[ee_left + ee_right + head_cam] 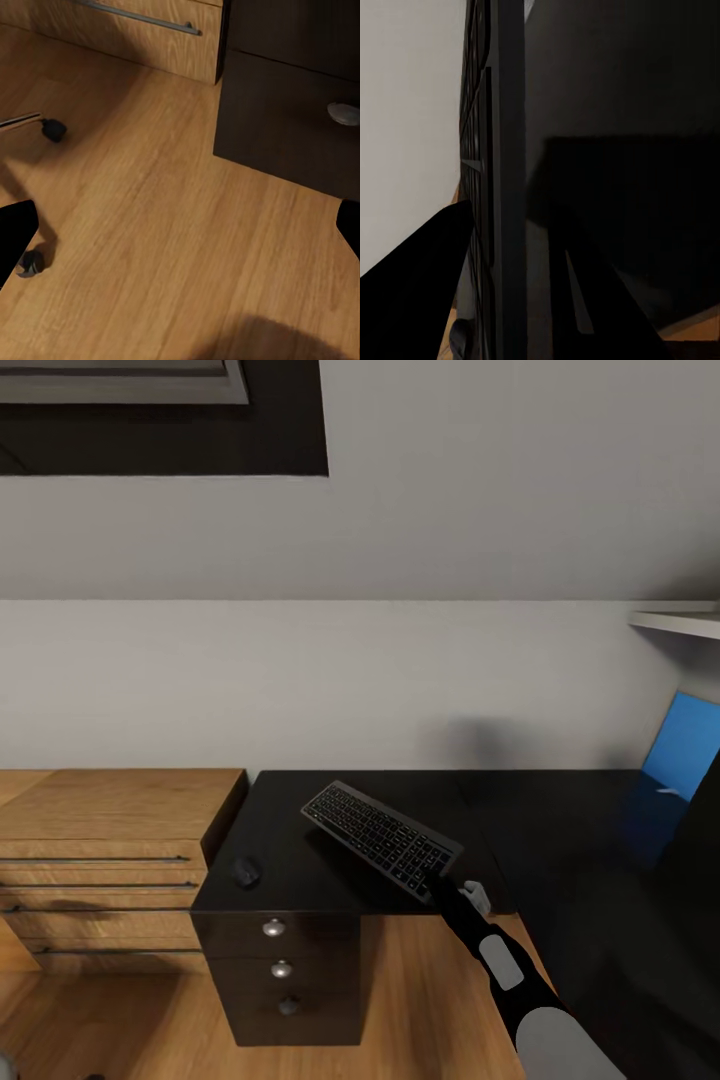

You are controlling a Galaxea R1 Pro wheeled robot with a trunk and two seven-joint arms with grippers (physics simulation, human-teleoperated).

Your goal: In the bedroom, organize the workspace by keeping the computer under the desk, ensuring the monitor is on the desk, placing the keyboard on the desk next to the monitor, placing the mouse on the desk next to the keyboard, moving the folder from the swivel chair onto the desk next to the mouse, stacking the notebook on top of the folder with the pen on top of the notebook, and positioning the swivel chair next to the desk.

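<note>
- Two pieces of furniture stand side by side against the pale wall: a light wooden drawer unit (105,860) at the left, and the black worktop (540,820) touching its right side.
- The worktop's left end carries black drawers (280,970) with round silver knobs; bare wooden floor (400,1000) lies open in front of them and runs under the worktop's front edge.
- A small dark mouse (246,872) sits on the worktop near its front left corner, close to the edge.
- The keyboard (382,838) is held tilted above the worktop, its far corner raised, well right of the mouse.
- The right tool (447,890) is clamped on the keyboard's near right corner, just over the worktop's front edge; the right wrist view shows the keyboard (495,187) edge-on between dark fingers.
- Right of the keyboard the black surface lies bare up to a blue back panel (683,745) at the far right.
- The left wrist view looks at the floor (165,225), a chair caster (54,130) and a black drawer front (292,127); the left tool's fingers (15,240) stand wide apart at the frame's sides, holding nothing.
</note>
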